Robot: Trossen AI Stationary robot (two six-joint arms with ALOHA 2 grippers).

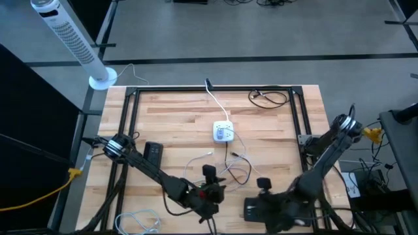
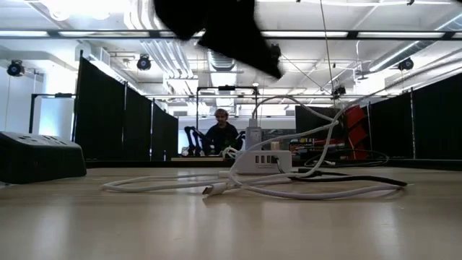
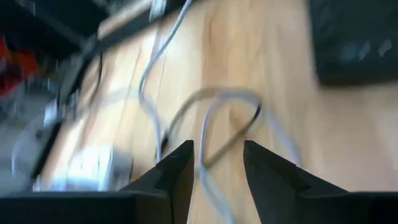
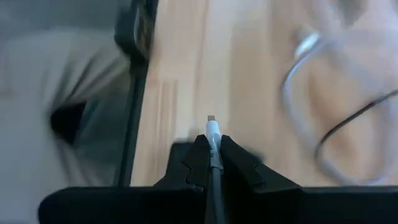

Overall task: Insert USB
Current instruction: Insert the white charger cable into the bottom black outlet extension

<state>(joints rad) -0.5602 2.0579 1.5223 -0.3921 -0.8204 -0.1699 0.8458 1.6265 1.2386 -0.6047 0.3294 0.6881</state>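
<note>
Pinching the white USB plug [image 4: 212,129] in my closed right hand [image 4: 211,146] near the tabletop's [image 1: 176,111] front edge, I am closing my partly open, empty left hand [image 3: 217,163]; the charging hub [image 1: 223,132] sits mid-table.

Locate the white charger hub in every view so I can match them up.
High view: white charger hub at the table's centre.
Low view: centre, on the far tabletop, ports facing the camera.
Left wrist view: probably the blurred pale block; uncertain.
Right wrist view: not in it.
Shared landmark: the looped white cable beside the hub.
</note>
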